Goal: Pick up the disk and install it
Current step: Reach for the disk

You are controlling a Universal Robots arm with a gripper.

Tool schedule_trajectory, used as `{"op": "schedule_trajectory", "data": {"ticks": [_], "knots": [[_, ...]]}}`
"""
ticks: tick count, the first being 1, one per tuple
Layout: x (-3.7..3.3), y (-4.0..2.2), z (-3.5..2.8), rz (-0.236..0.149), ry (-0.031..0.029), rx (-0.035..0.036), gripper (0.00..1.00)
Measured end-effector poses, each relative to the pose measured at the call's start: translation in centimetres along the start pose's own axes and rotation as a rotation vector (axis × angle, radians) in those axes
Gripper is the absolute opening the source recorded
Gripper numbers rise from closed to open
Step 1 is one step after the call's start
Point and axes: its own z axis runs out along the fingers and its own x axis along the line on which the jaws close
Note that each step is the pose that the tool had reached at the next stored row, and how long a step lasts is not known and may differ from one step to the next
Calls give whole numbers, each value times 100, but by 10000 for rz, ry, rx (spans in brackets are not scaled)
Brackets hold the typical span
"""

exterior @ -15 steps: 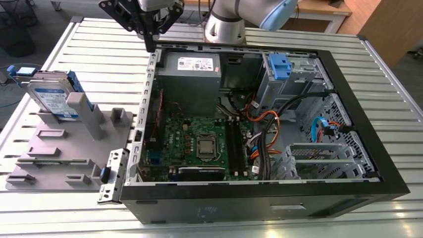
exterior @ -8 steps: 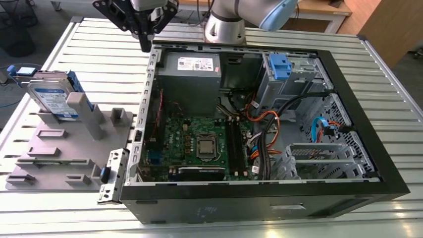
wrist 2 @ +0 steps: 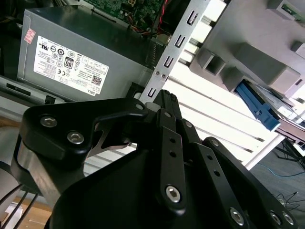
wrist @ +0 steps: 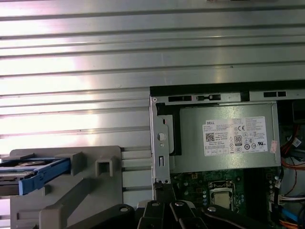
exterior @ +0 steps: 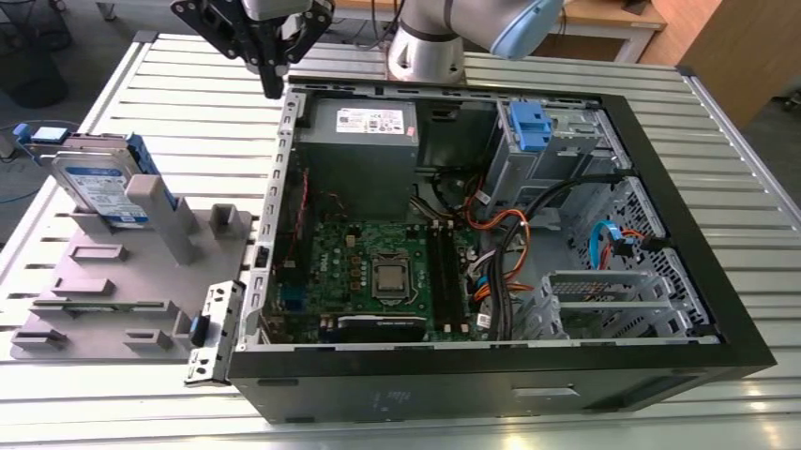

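The disk [exterior: 105, 184] is a silver drive with a blue-and-white label and blue side rails. It stands upright in a grey holder [exterior: 126, 281] on the exterior view's left, outside the computer case [exterior: 501, 375]. My gripper [exterior: 272, 89] hangs shut and holds nothing, above the case's back corner on the side facing the holder, well apart from the disk. In the first wrist view the disk's blue rail [wrist: 40, 172] sticks out of the holder [wrist: 95, 191], with the gripper [wrist: 164, 193] beside the case wall. The second wrist view shows the gripper [wrist 2: 164, 98] and the disk's rail [wrist 2: 257, 107].
The open case holds a grey power supply [exterior: 363, 127], a motherboard [exterior: 375, 272], cables and a drive bay with a blue clip [exterior: 530, 125]. The arm's base [exterior: 426, 47] stands behind the case. Everything rests on a slatted metal table [exterior: 188, 112].
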Motion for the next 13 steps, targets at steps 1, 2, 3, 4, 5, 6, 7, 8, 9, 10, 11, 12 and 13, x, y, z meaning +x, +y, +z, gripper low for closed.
{"op": "schedule_trajectory", "data": {"ticks": [1, 2, 3, 4, 5, 6, 7, 8, 9, 10, 11, 12, 13], "knots": [[2, 0, 0, 0, 0, 0, 11], [5, -1, 2, 1, -2, -1, 11], [8, -1, 3, 1, -2, -1, 11], [13, -1, 5, 0, -1, -1, 11], [20, -2, 6, 0, 0, 0, 11], [28, -3, 8, 1, 0, 0, 11], [36, -3, 9, 1, 0, 1, 11], [44, -4, 11, 0, 0, 1, 11], [53, -5, 13, 0, -1, 0, 11], [64, -6, 16, 0, -2, -1, 11], [75, -7, 21, 0, -2, -1, 11], [86, -8, 25, 0, -2, -1, 11], [99, -9, 28, 0, -1, 0, 11]]}}
